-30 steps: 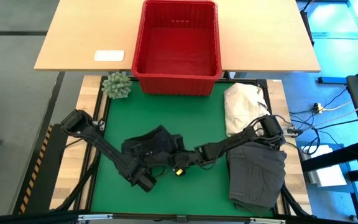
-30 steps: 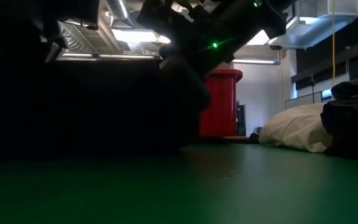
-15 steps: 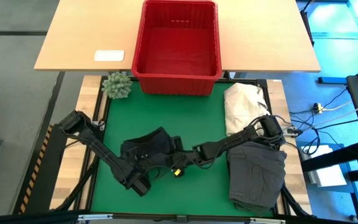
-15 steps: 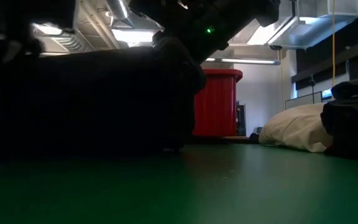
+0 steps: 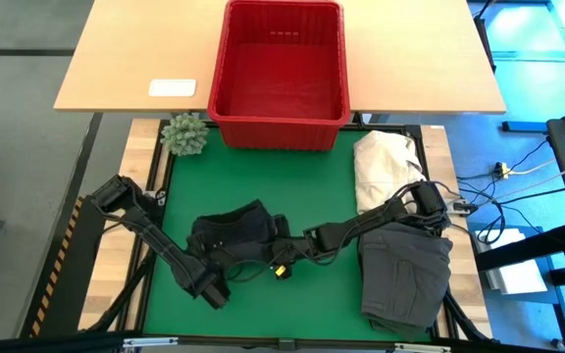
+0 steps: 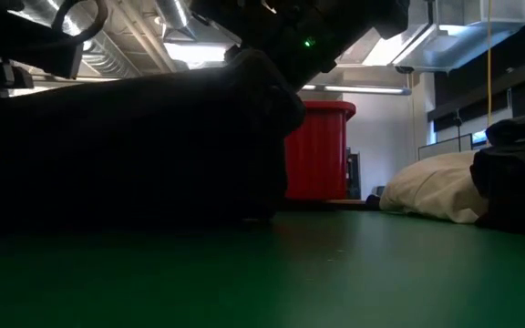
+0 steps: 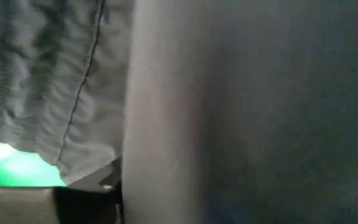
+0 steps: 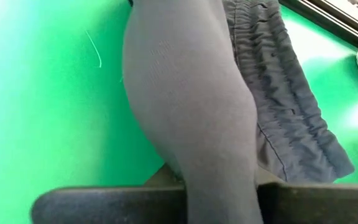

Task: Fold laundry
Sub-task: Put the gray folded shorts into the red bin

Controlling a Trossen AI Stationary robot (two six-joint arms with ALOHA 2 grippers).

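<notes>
A black garment (image 5: 231,230) of the laundry lies bunched on the green mat (image 5: 312,186), left of centre. In the low view it is a dark mass (image 6: 135,155). My right gripper (image 5: 275,259) reaches in from the right and is shut on the garment's right end. My left gripper (image 5: 209,291) is at the garment's near-left edge. Its wrist view is filled by grey cloth (image 7: 55,81) close up. A folded dark grey garment (image 5: 405,275) lies at the mat's right edge. My right gripper (image 8: 219,199) pinches a smooth band of the black garment (image 8: 210,155) between its two fingers, slanting down from the table's right side. That band rises off the mat into the fingers. The gathered part (image 8: 291,106) beyond it rests on the mat.
A red basket (image 5: 279,120) stands at the mat's far edge, on the wooden table behind. A small plant (image 5: 185,135) sits at the far-left corner. A cream-white cloth heap (image 5: 385,167) lies at the right, beyond the grey garment. Bare mat shows between the basket and the black garment.
My left gripper has drawn away from the garment's middle, toward the table's left and near edges. The black garment's left part has shifted slightly left with it. My right gripper has kept its hold and its place.
</notes>
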